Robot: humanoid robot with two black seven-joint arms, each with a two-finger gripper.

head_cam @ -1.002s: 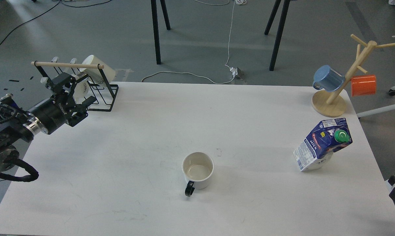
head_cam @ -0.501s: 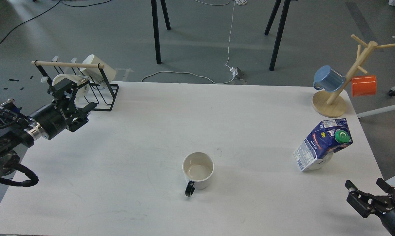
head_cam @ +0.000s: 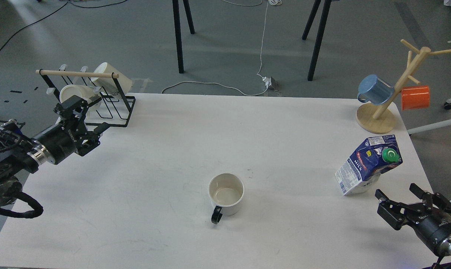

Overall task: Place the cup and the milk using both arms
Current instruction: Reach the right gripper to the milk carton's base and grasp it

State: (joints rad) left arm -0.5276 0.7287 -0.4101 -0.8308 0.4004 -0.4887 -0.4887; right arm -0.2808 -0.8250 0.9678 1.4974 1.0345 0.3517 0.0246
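The cup (head_cam: pixel 226 193), cream-white with a black loop handle toward me, stands upright near the middle front of the white table (head_cam: pixel 195 127). The milk (head_cam: pixel 367 165), a dark-blue and white carton with a green cap, stands upright at the right side. My left gripper (head_cam: pixel 87 116) is open and empty at the table's left edge, just in front of a black wire rack, far from the cup. My right gripper (head_cam: pixel 399 205) is open and empty at the front right corner, just below and right of the milk, not touching it.
A black wire rack (head_cam: pixel 113 102) with a wooden bar holds white mugs (head_cam: pixel 111 78) at the back left. A wooden mug tree (head_cam: pixel 393 93) with a blue mug (head_cam: pixel 375 89) and an orange mug (head_cam: pixel 415 97) stands at the back right. Black table legs and cables lie beyond.
My right gripper has come into view from the bottom right and moved up and left toward the milk. My left gripper has drawn back and down a little from the rack.
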